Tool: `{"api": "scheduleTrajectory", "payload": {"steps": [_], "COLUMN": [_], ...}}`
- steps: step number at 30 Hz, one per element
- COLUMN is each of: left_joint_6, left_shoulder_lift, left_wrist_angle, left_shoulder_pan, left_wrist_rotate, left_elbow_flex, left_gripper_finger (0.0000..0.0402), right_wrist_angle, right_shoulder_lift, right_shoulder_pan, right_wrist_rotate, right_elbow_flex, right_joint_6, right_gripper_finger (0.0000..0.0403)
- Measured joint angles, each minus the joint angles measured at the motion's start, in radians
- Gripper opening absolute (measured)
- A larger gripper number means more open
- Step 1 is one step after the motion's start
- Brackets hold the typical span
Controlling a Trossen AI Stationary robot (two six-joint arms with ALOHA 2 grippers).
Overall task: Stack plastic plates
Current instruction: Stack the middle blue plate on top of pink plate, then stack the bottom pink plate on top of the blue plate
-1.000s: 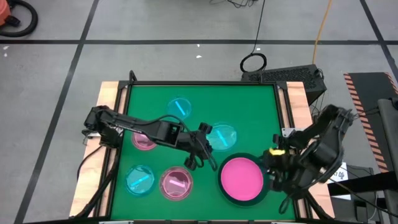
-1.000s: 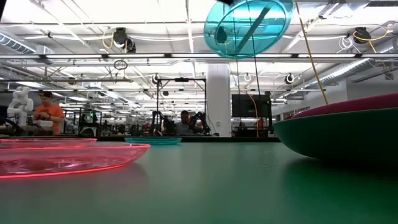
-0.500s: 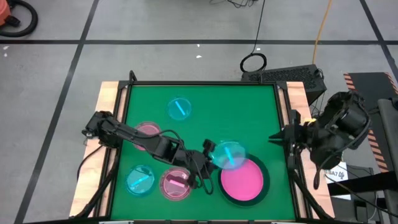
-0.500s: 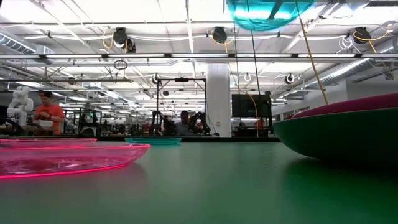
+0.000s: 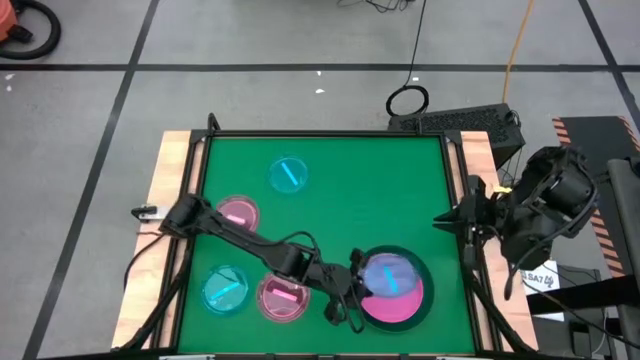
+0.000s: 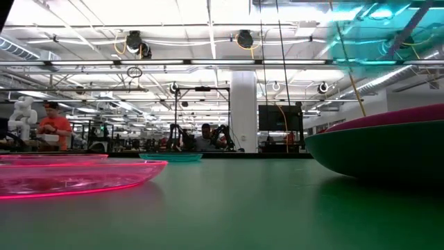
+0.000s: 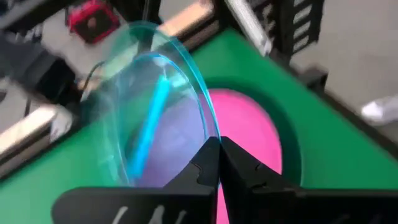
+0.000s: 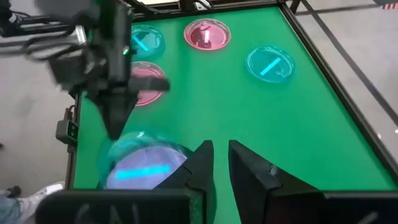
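Left gripper: my left gripper [image 5: 352,291] is pinched tight on the rim of a small translucent cyan plastic plate [image 5: 391,277], fingers [image 7: 214,163] closed edge-on over it.
Carried plate: it hangs tilted in the air over the opaque pink round plate [image 5: 395,305], not touching it as far as I can judge.
Stack base: the pink plate sits inside the large dark round plate [image 5: 425,279] at the table's near right.
Step in hand: I judge this as bringing the cyan plate to the stack.
Next move: level it, centre it on the pink plate, lower, then release.
Still loose: another cyan plate [image 5: 288,174], a third cyan one [image 5: 225,288] and two translucent pink plates [image 5: 238,213] [image 5: 282,297] lie on the green table mat [image 5: 400,180].
Right gripper: my right gripper [image 5: 447,220] waits at the table's right edge, fingers slightly apart, holding nothing.
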Motion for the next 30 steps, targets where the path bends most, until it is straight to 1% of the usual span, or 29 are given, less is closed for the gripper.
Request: {"api": "scheduleTrajectory", "payload": {"steps": [2,4,6,8,9,10,12,14,16,18,20,22,23,30], "left_joint_6": [0.000,0.001,0.004,-0.006,-0.016,-0.031,-0.075,-0.127,-0.171,-0.198,-0.214,-0.231,-0.242,-0.274], "left_shoulder_lift": [0.037,0.091,0.136,0.196,0.212,0.233,0.285,0.319,0.361,0.381,0.403,0.404,0.404,0.399], "left_wrist_angle": [-0.032,-0.032,-0.111,-0.150,-0.211,-0.278,-0.305,-0.422,-0.441,-0.533,-0.500,-0.526,-0.503,-0.528], "left_shoulder_pan": [-0.002,-0.002,0.000,0.000,0.000,0.001,0.000,-0.001,0.000,0.001,0.002,0.000,0.000,0.002], "left_wrist_rotate": [0.009,0.030,0.033,0.037,0.036,0.036,0.040,0.042,0.054,0.067,0.082,0.097,0.101,0.088], "left_elbow_flex": [0.041,0.108,0.175,0.266,0.304,0.343,0.424,0.485,0.542,0.571,0.596,0.594,0.594,0.594], "left_gripper_finger": [0.0010,0.0010,0.0011,0.0011,0.0011,0.0011,0.0011,0.0013,0.0019,0.0028,0.0037,0.0047,0.0053,0.0102], "right_wrist_angle": [0.000,0.003,0.013,0.024,0.030,0.034,0.040,0.049,0.060,0.076,0.084,0.084,0.085,0.092], "right_shoulder_lift": [0.006,0.009,0.015,0.018,0.022,0.022,0.025,0.027,0.029,0.030,0.031,0.031,0.031,0.037], "right_shoulder_pan": [0.000,0.000,0.000,0.000,0.000,-0.001,-0.001,-0.001,-0.001,-0.001,-0.001,-0.001,-0.001,-0.001], "right_wrist_rotate": [0.000,0.000,0.000,0.000,0.000,0.004,0.030,0.058,0.082,0.106,0.132,0.135,0.136,0.153], "right_elbow_flex": [-0.005,-0.006,-0.006,-0.006,-0.006,-0.006,-0.006,-0.006,-0.006,-0.007,-0.007,-0.007,-0.007,-0.007], "right_joint_6": [0.043,0.082,0.121,0.161,0.181,0.204,0.255,0.293,0.316,0.316,0.313,0.314,0.313,0.317], "right_gripper_finger": [0.0043,0.0043,0.0043,0.0043,0.0043,0.0043,0.0043,0.0043,0.0043,0.0043,0.0043,0.0043,0.0043,0.0043]}}
